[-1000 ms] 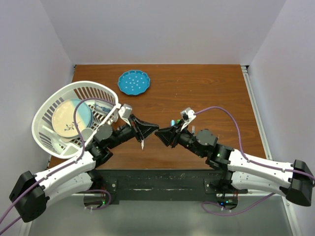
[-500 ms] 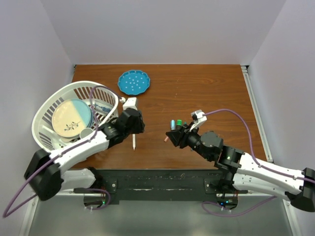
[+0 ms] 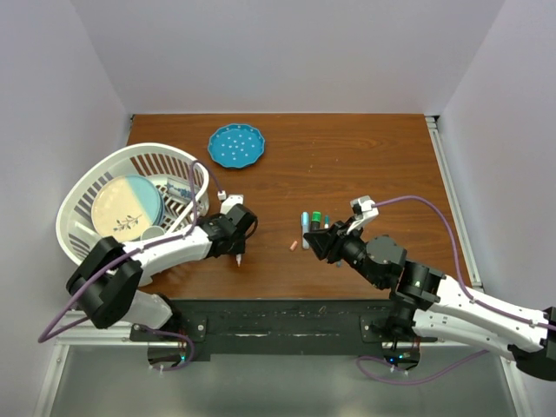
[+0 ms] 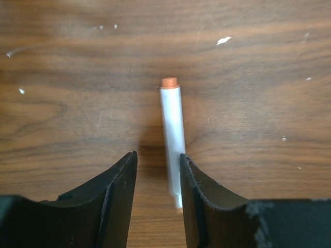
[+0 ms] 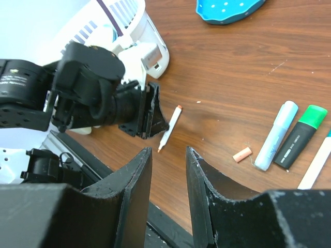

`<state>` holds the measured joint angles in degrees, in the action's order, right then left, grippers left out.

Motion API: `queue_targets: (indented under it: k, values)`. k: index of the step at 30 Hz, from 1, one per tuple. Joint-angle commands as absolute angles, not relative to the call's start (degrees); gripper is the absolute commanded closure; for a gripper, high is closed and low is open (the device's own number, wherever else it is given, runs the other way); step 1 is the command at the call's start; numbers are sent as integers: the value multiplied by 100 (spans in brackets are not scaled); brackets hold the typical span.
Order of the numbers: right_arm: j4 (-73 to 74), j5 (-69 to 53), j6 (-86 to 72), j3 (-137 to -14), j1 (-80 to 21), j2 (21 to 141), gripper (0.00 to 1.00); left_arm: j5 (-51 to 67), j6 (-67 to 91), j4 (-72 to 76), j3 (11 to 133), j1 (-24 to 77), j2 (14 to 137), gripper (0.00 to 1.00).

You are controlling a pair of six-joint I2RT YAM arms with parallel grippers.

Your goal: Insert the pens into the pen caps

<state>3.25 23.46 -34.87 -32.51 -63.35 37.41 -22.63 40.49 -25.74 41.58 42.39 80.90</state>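
A slim white pen (image 4: 172,129) with an orange end lies on the wooden table. It is between the fingers of my open left gripper (image 4: 158,157), close against the right-hand finger. From above, the left gripper (image 3: 236,233) covers most of this pen (image 3: 238,259). My right gripper (image 5: 168,152) is open and empty above the table, and the same pen (image 5: 169,126) lies beyond it. A small pink cap (image 5: 242,154) lies loose on the table. To its right are a light blue pen (image 5: 276,135), a dark pen with a green cap (image 5: 302,135) and a white pen (image 5: 315,168).
A white basket (image 3: 87,187) holding plates and a cup stands at the left, close behind the left arm. A blue dotted plate (image 3: 235,145) lies at the back. The group of pens (image 3: 311,224) lies just ahead of the right gripper (image 3: 317,239).
The two grippers were tip to tip in the middle. The left gripper has swung left and down over the white pen on the table. The right gripper has drawn back to the right.
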Motion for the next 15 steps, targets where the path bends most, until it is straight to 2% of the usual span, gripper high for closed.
queue_targets:
  k: [1, 8, 11, 14, 15]
  values:
    - [404, 2549, -3437, -3454, -6346, 3709, 64, -2189, 4184, -2373, 3999, 4210, 8261, 59]
    - [527, 2601, -3349, -3480, -6337, 3683, 64, -1916, 3999, -2136, 3894, 4227, 8647, 66]
    - [606, 2610, -3279, -3498, -6346, 3639, 64, -1741, 3885, -2136, 3841, 4228, 8833, 75]
    - [668, 2654, -3121, -3542, -6346, 3569, 64, -1399, 3745, -2101, 3797, 4245, 8851, 91]
    - [651, 2611, -2972, -3551, -6337, 3560, 63, -1276, 3631, -2083, 3806, 4254, 8816, 100]
